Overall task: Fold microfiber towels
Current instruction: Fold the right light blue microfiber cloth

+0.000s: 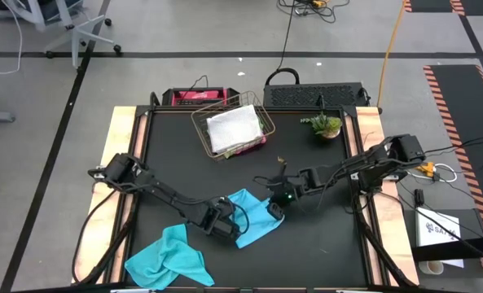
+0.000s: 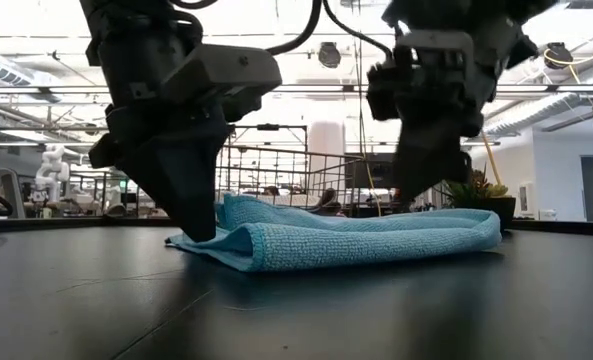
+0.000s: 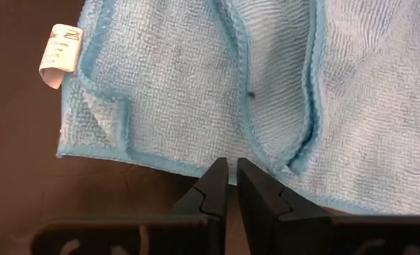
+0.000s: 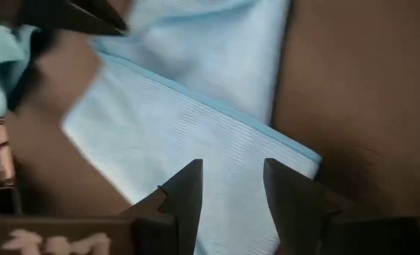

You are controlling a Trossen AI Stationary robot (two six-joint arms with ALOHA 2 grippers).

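- Towel-folding scene on a black bench (image 1: 176, 155): a turquoise towel (image 1: 253, 216) lies partly folded near the middle of the front half, with both arms reaching in to it.
- Left end effector (image 3: 231, 177) sits at the towel's near-left edge; its fingers are pressed together with only a hairline gap, and the tips stand at the hem without any cloth visibly pinched between them.
- Right end effector (image 4: 232, 177) hovers over the towel's right side, fingers (image 4: 188, 188) apart, nothing between them; the cloth lies flat underneath.
- From table height the towel (image 2: 356, 240) shows as a doubled layer with a rounded fold toward the camera, and both end effectors come down onto it from above.
- A white label (image 3: 59, 57) sticks out from one corner of the towel.
- Second turquoise towel (image 1: 168, 259) lies crumpled at the front-left of the bench, well apart from the arms' tips.
- Wire basket (image 1: 202, 118) stands at the back of the bench, tilted, holding a light grey towel (image 1: 231, 129) on top, with pink and green cloth showing at its lower rim.
- Small potted plant (image 1: 325, 125) stands at the back right.
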